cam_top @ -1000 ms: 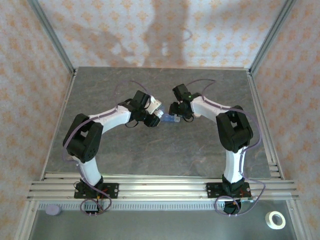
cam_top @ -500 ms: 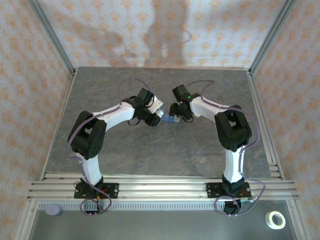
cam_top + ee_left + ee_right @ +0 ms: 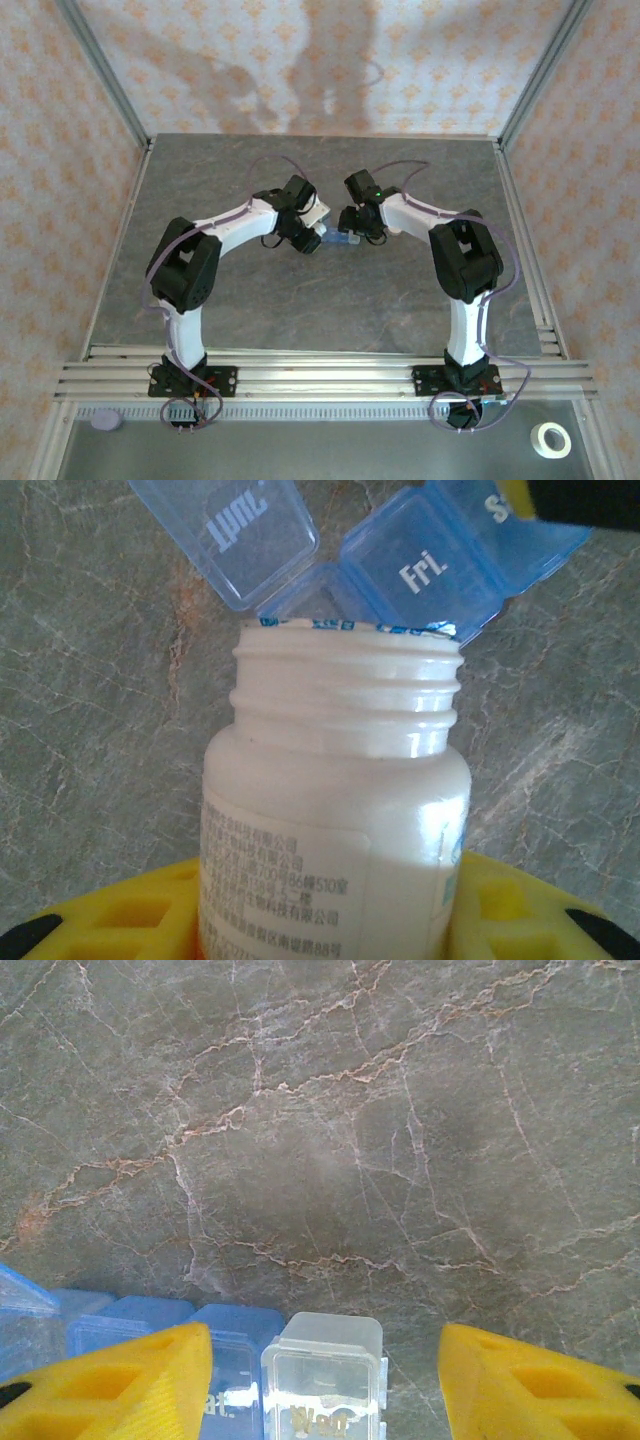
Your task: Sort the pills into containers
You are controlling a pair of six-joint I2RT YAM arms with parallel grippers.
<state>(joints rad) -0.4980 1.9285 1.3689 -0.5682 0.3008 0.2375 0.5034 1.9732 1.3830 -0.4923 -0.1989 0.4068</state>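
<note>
My left gripper (image 3: 335,912) is shut on a white, uncapped pill bottle (image 3: 340,780), yellow fingers on both its sides. The bottle's mouth tips toward the blue containers (image 3: 430,570), where the "Thu" lid stands open beside the shut "Fri" compartment. From above, the left gripper (image 3: 307,238) and bottle (image 3: 316,214) sit just left of the containers (image 3: 341,241). My right gripper (image 3: 350,227) hovers at their right end. The right gripper (image 3: 320,1340) is open, straddling a clear "Wed" compartment (image 3: 322,1375); its left finger overlaps the blue strip (image 3: 130,1325). No pills can be seen.
The grey marble table (image 3: 300,310) is bounded by an aluminium frame and patterned walls. A tape roll (image 3: 549,440) and a purple disc (image 3: 106,421) lie on the near shelf below the rails (image 3: 320,375).
The left arm's elbow has swung right and the bottle has edged closer to the containers. The right arm has stayed put.
</note>
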